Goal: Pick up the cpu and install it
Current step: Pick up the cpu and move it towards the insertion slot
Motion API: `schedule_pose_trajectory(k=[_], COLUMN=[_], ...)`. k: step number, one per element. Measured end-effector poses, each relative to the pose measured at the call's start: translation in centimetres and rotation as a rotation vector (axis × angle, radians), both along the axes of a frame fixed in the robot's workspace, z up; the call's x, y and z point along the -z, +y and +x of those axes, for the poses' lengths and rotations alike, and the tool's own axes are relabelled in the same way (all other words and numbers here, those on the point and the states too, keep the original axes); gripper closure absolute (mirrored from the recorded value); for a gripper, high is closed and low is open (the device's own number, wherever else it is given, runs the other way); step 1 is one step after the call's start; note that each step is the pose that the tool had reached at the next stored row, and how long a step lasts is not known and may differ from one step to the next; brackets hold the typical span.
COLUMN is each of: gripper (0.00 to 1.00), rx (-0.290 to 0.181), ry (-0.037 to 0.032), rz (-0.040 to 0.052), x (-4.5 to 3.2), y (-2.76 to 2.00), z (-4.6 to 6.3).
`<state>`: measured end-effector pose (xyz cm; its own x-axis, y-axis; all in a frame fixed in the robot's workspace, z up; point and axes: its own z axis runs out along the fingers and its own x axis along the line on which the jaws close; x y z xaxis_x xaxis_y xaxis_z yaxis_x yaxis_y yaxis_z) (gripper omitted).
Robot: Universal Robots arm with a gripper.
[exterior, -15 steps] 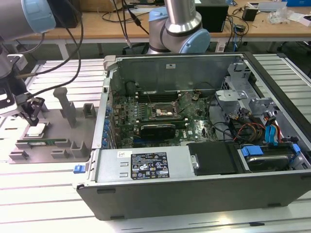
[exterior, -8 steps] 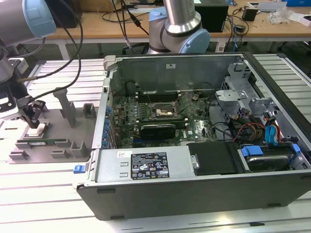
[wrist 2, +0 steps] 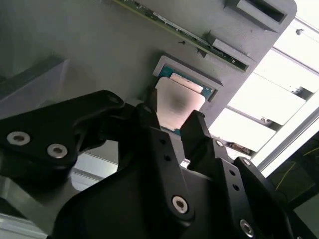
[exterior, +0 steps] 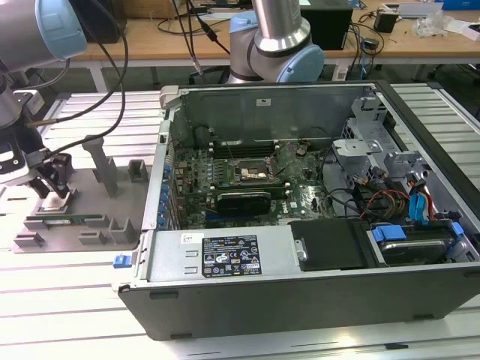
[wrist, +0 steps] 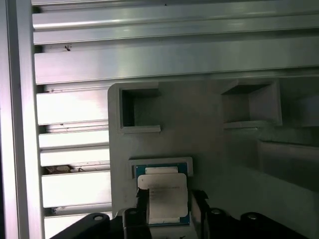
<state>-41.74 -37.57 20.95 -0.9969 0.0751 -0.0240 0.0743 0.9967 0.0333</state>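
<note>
The cpu (wrist: 163, 196), a small square chip with a silvery top and a teal rim, lies in a shallow pocket of the grey holder tray (wrist: 224, 164). My gripper (wrist: 169, 201) stands over it with a black finger at each side, opening to let go of the cpu (wrist 2: 177, 102). In the exterior view the gripper (exterior: 54, 191) is at the far left, down on the cpu (exterior: 56, 202) at the tray (exterior: 82, 225). The open computer case (exterior: 225, 259) lies to the exterior view's right, with the bare square socket (exterior: 251, 171) on its green motherboard.
A long green memory stick (exterior: 75, 220) lies in the tray beside the cpu, and grey posts (exterior: 101, 161) rise behind it. In the case a black card (exterior: 244, 201) sits below the socket, with cables and drive bays (exterior: 405, 202) further right. A second arm's base (exterior: 274, 37) stands behind the case.
</note>
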Motion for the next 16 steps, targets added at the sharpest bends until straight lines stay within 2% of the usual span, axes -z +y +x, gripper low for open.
schedule_pose_trajectory(k=[3,4,10,16], gripper=[0.46,0.4,0.4,0.4], rx=[0.0,0.0,-0.001,-0.002], ry=[0.0,0.0,-0.0015,-0.0038], rz=[0.0,0.0,0.0001,0.0], x=[0.03,0.04,0.6,1.41], y=[0.0,0.0,0.03,0.38], z=[0.0,0.0,-0.2,-0.7])
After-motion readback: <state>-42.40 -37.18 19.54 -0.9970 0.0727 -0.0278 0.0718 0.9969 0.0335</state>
